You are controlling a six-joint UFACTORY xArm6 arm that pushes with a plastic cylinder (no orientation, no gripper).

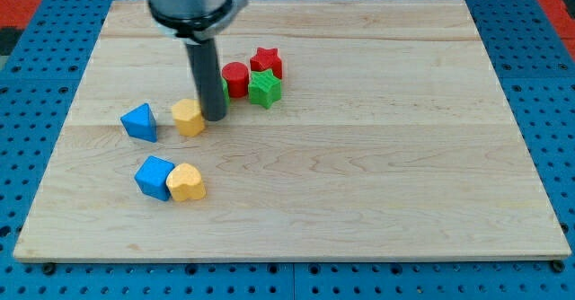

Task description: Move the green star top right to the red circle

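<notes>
Seven small blocks lie on the wooden board (377, 201), the largest thing in view, which rests on a blue pegboard surface (27, 111) that shows round its edges. Next in size is the arm's dark rod, coming down from a grey housing at the view's top; my tip (214, 118) sits on the board just right of the yellow block (188, 118), touching or nearly touching it, and below-left of the red circle (235, 79). I carry no gripper, so there is nothing to open or close: the rod can only push. A sliver of green (223, 96) shows at the rod's right edge, and I cannot tell what it is, since the rod hides most of it. Among the blocks, the green star (264, 89) stands just right of the red circle, touching or almost touching it, with the red star (266, 62) just above, so the three form a tight cluster. To sit top right of the circle, the green star seems to need a nudge upward, yet the red star crowds that spot. My tip is on the circle's far side from the star, probably because it has to travel round to the star's lower side. Well apart at the view's left are a blue triangular block (139, 121), and lower down a blue block (154, 176) touching a yellow heart (187, 183).
</notes>
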